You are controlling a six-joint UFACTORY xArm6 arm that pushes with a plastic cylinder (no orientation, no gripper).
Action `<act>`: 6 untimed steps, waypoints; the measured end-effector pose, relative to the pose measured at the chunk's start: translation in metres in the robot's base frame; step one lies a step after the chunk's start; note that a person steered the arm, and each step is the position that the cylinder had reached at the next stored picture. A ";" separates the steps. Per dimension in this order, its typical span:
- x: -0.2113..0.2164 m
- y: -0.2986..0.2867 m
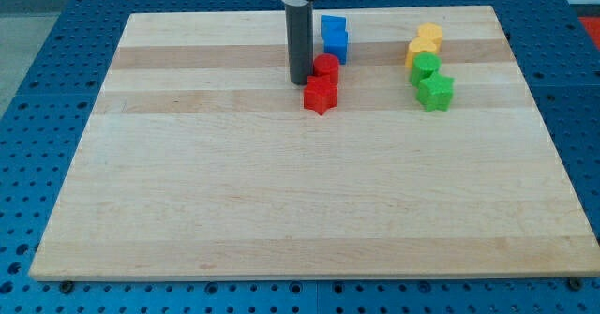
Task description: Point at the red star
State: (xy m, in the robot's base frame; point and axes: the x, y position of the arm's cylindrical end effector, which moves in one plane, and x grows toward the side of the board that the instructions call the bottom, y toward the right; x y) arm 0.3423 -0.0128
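The red star (320, 96) lies on the wooden board (281, 192) near the view's top centre. A red round block (326, 68) touches it just above. My tip (300, 81) is at the lower end of the dark rod, just left of the red round block and up-left of the red star, very close to both.
Two blue blocks (335, 37) sit stacked close together above the red ones. At the view's right, a column holds two yellow blocks (425, 44), a green round block (426, 67) and a green star (435, 91).
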 end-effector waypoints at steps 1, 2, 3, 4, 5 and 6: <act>-0.002 0.000; -0.002 0.000; 0.001 -0.008; 0.020 -0.022; 0.023 -0.023; 0.037 -0.022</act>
